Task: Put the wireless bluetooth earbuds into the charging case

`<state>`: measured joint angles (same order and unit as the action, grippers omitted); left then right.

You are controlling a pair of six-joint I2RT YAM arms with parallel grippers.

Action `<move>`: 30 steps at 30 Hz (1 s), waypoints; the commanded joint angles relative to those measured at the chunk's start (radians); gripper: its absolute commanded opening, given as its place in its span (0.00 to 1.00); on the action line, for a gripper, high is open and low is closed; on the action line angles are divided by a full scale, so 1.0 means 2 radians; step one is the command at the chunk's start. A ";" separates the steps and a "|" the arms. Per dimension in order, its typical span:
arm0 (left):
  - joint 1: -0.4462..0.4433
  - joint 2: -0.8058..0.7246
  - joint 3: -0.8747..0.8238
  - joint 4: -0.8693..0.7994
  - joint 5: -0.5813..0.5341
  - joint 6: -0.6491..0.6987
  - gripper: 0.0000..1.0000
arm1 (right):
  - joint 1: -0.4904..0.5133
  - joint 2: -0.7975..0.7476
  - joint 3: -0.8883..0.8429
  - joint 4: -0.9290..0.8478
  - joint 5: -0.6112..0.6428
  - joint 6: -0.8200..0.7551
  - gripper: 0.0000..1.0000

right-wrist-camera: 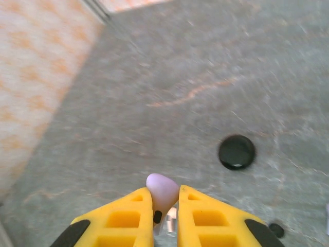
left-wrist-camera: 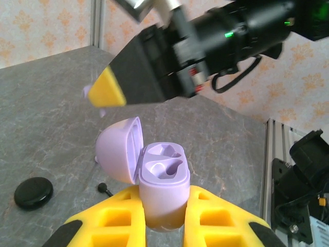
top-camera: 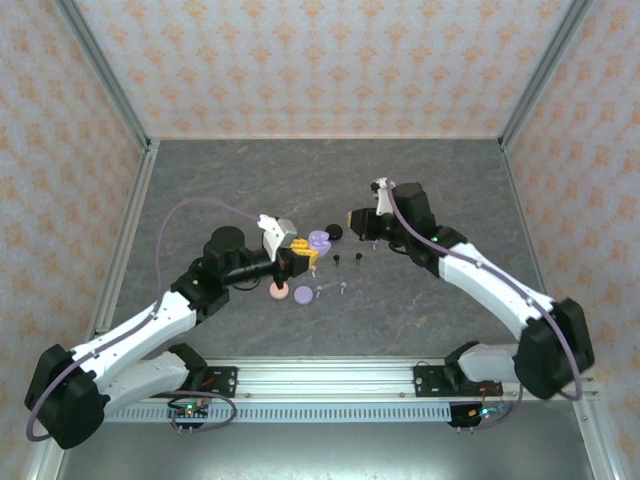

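My left gripper is shut on a lilac charging case, held upright. Its lid is hinged open to the left, and both wells are empty. In the top view this gripper holds the case near the table's middle. My right gripper is shut on a lilac earbud whose rounded head sticks out past the yellow fingertips. It hangs above and beyond the open case, and its yellow tip shows in the left wrist view. In the top view the right gripper is just right of the case.
A black round case lies on the grey table by the lilac case. A pink round case and a lilac disc lie nearer the arms. Loose earbuds lie close by: lilac ones and black ones. Patterned walls surround the table.
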<state>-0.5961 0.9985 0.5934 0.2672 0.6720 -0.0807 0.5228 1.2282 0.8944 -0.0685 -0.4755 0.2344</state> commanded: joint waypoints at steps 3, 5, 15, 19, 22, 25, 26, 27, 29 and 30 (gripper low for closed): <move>-0.006 0.017 0.007 0.062 0.002 -0.030 0.00 | 0.005 -0.077 -0.025 0.075 -0.066 -0.017 0.14; -0.009 0.024 0.012 0.063 0.006 -0.031 0.00 | 0.016 -0.097 -0.029 0.079 -0.075 -0.025 0.14; -0.028 0.045 0.027 0.070 0.009 -0.032 0.00 | 0.070 -0.127 -0.026 0.063 -0.063 -0.081 0.14; -0.030 0.042 0.026 0.071 0.006 -0.032 0.00 | 0.077 -0.127 -0.031 0.055 -0.061 -0.087 0.14; -0.030 0.039 0.027 0.071 0.005 -0.033 0.00 | 0.081 -0.127 -0.037 0.051 -0.067 -0.090 0.14; -0.030 0.037 0.027 0.073 0.004 -0.034 0.00 | 0.081 -0.126 -0.040 0.049 -0.078 -0.090 0.14; -0.030 0.036 0.027 0.073 0.003 -0.035 0.00 | 0.082 -0.125 -0.041 0.048 -0.081 -0.090 0.14; -0.031 0.036 0.027 0.074 0.003 -0.035 0.00 | 0.082 -0.124 -0.041 0.047 -0.083 -0.089 0.14; -0.031 0.036 0.027 0.076 0.003 -0.037 0.00 | 0.084 -0.123 -0.043 0.046 -0.084 -0.089 0.14; -0.031 0.036 0.027 0.077 0.004 -0.037 0.00 | 0.084 -0.121 -0.044 0.046 -0.084 -0.089 0.14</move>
<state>-0.6483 1.0885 0.6117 0.3656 0.6731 -0.1394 0.6804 0.9844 0.8204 0.0158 -0.6147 0.0761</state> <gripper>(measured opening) 0.153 0.142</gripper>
